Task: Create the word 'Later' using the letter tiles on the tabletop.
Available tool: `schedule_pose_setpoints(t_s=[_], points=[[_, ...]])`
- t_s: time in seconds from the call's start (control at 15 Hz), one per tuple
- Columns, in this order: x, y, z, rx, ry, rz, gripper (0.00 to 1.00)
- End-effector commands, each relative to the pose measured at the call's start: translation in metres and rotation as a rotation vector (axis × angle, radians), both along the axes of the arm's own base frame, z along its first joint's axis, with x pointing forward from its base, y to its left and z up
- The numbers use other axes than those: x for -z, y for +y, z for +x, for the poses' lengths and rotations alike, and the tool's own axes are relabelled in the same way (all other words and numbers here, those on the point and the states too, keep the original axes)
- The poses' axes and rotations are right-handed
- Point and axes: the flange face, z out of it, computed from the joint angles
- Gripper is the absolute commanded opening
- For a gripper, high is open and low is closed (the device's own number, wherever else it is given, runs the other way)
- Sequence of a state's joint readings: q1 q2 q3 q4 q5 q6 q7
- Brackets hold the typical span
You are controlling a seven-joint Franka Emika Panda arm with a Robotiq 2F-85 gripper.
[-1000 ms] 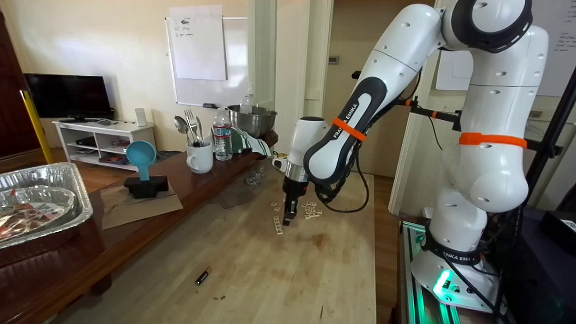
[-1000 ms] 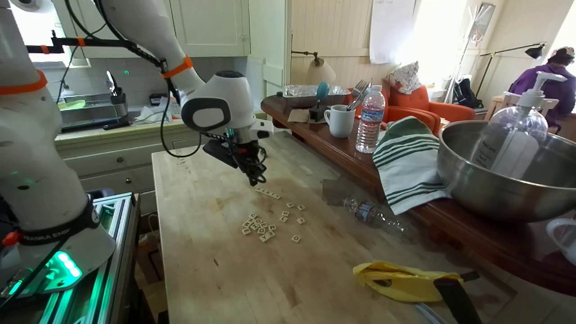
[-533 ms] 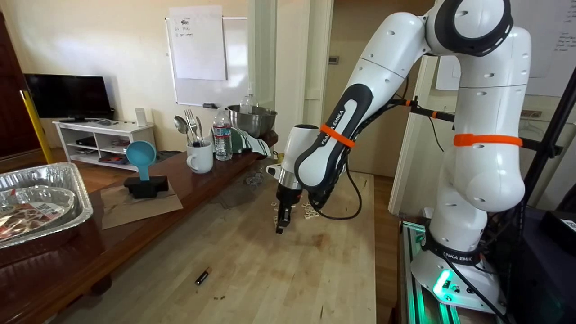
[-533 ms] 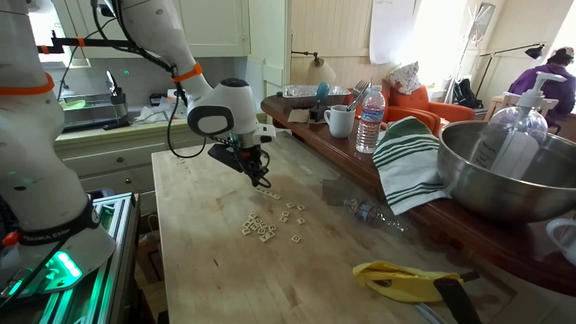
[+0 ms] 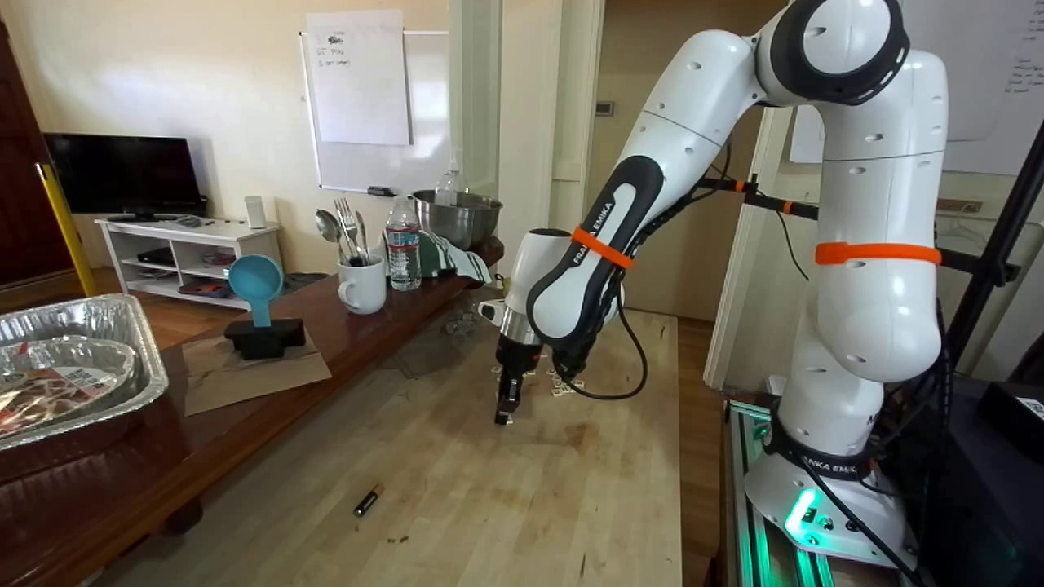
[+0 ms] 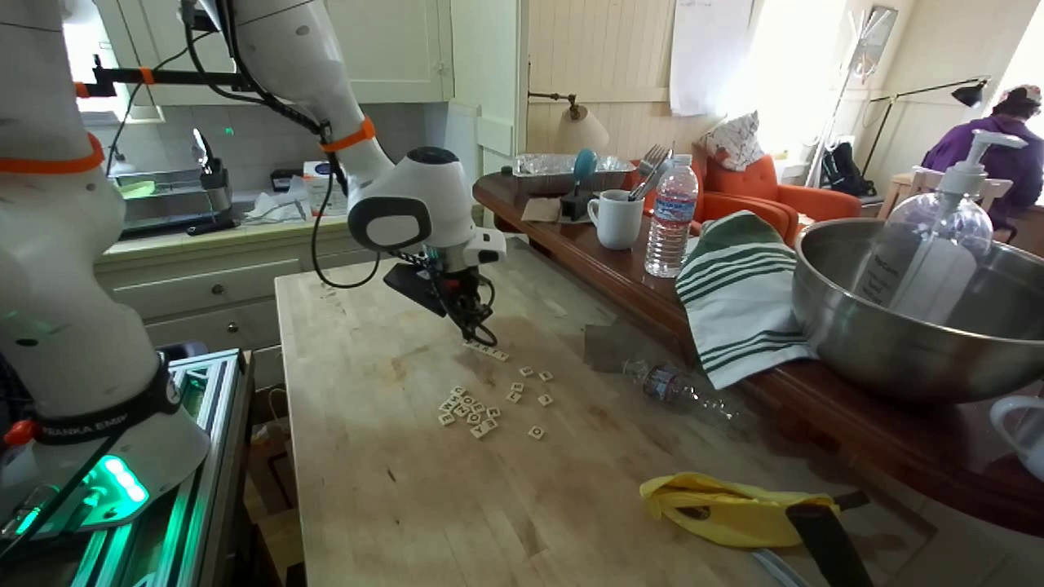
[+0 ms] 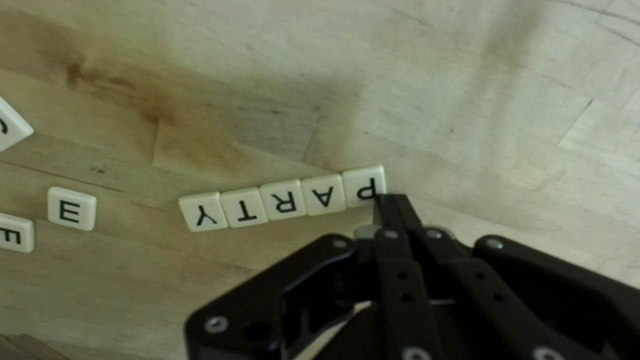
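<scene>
In the wrist view several pale letter tiles stand edge to edge in a slightly slanted row reading PARTY, upside down: P [image 7: 357, 182], A [image 7: 323, 194], R [image 7: 283, 200], T [image 7: 244, 206] and Y [image 7: 203, 211]. My gripper [image 7: 396, 197] is shut with nothing between its fingertips, which overlap a corner of the P tile; I cannot tell whether they touch it. A loose E tile [image 7: 72, 208] lies left of the row. In an exterior view, a loose cluster of tiles [image 6: 469, 408] lies on the wooden tabletop [image 6: 391, 505], apart from the row [image 6: 493, 353].
A battery [image 5: 369, 500] lies on the tabletop. A plastic bottle [image 6: 665, 383] and a yellow object [image 6: 734, 509] also rest there. Along one side, a dark raised counter [image 5: 245, 440] bears a white mug [image 5: 362, 287], an upright bottle [image 5: 403, 249] and a steel bowl [image 6: 897, 350].
The arm has reached farther out and lower, carrying the shut gripper along the row to its P end. The tiles stay where they were.
</scene>
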State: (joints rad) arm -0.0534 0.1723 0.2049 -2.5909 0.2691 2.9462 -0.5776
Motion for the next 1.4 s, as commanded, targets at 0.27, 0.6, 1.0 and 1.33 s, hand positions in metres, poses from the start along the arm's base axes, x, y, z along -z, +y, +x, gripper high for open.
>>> schedule_pose_setpoints(t_s=[0.27,0.6,1.0,1.33], points=[[-0.005,-0.004,-0.003,0.01,-0.006,0.001,0.0],[0.001,-0.007,-0.004,0.0,0.017,-0.016,0.0],[0.011,-0.011,-0.009,-0.032,0.069,-0.042,0.0],[0.012,-0.022,-0.024,-0.087,0.166,-0.067,0.0]])
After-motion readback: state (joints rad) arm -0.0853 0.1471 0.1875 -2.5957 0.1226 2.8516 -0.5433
